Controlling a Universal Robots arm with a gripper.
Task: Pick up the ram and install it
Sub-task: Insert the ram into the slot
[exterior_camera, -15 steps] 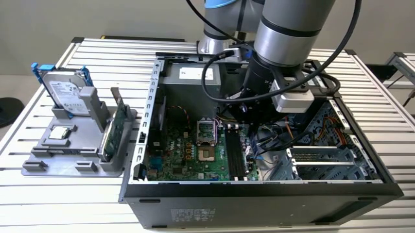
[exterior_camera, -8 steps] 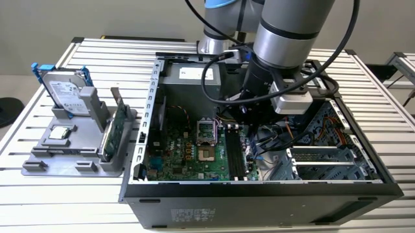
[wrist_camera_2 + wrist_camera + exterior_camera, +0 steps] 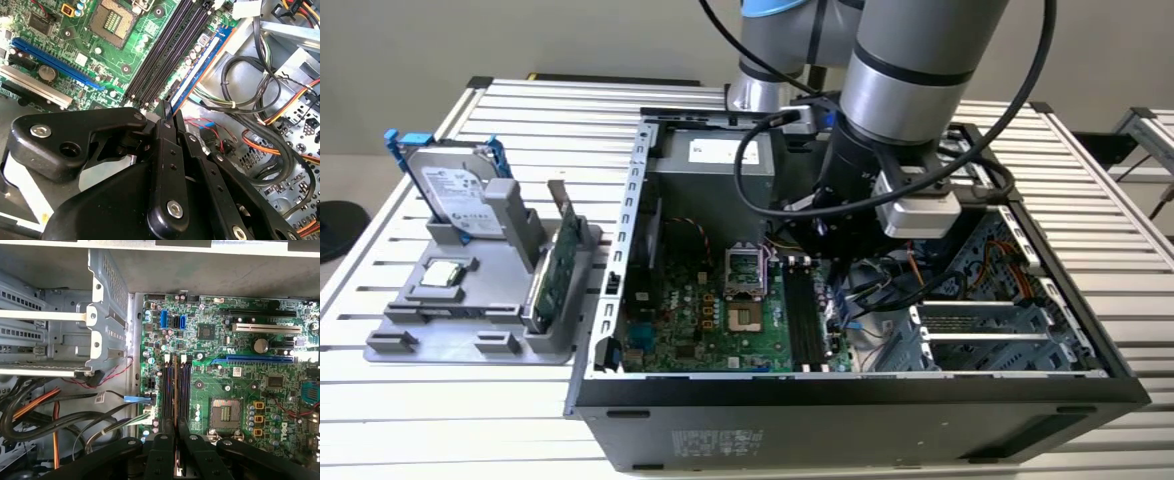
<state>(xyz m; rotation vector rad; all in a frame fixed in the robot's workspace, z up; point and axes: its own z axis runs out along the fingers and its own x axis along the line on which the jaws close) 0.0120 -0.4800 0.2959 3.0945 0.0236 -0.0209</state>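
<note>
The ram (image 3: 176, 390) shows edge-on as a thin strip between my black fingers (image 3: 165, 432). My gripper (image 3: 176, 426) is shut on it, inside the open computer case (image 3: 854, 405). In the second wrist view the ram (image 3: 197, 67) runs out from the gripper (image 3: 167, 107), parallel to the long black memory slots (image 3: 165, 50) and just beside them. In the first wrist view it lines up between the two pairs of slots (image 3: 185, 390). I cannot tell whether it touches a slot. In the exterior view the gripper (image 3: 834, 250) hangs over the slots (image 3: 803, 315) on the green motherboard (image 3: 707, 320).
A grey tray (image 3: 400, 345) at the exterior view's left holds a silver hard drive (image 3: 454, 185), a green expansion card (image 3: 554, 270) and a chip (image 3: 443, 272). The bare processor socket (image 3: 744, 268) lies beside the slots. Loose cables (image 3: 907, 280) and a metal drive cage (image 3: 987, 330) crowd the other side.
</note>
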